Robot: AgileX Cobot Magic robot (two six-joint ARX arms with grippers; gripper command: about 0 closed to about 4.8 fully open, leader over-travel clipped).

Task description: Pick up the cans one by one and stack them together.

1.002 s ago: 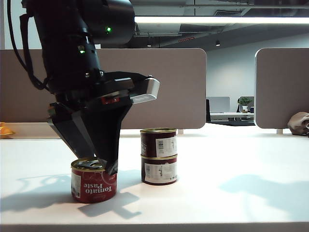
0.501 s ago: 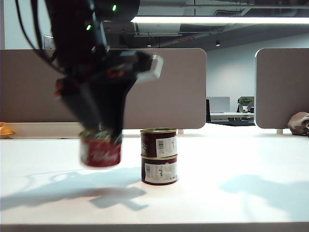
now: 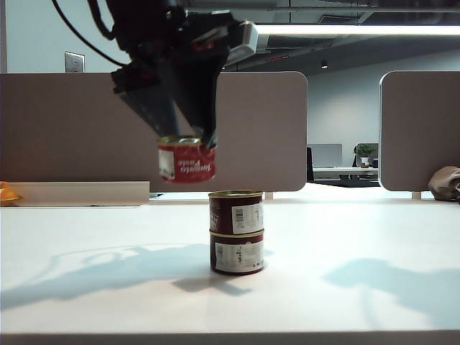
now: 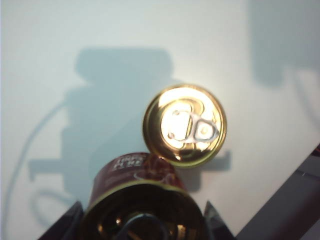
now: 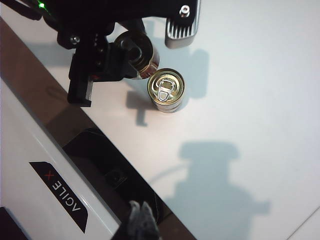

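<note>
My left gripper is shut on the red Tomato Paste can and holds it in the air, above and a little left of the stack. The stack is two dark maroon cans, one on top of the other, standing mid-table. In the left wrist view the held can sits between the fingers, with the stack's gold pull-tab lid just beyond it. In the right wrist view my right gripper is shut and empty, away from the stack. The right gripper is out of the exterior view.
Grey partition panels stand behind the white table. A brown bag lies far right and an orange object far left. The robot's white base with its dark edge runs beside my right gripper.
My left gripper has lifted the red can off the table, carrying it up and to the right toward the stack. The right arm has kept still.
</note>
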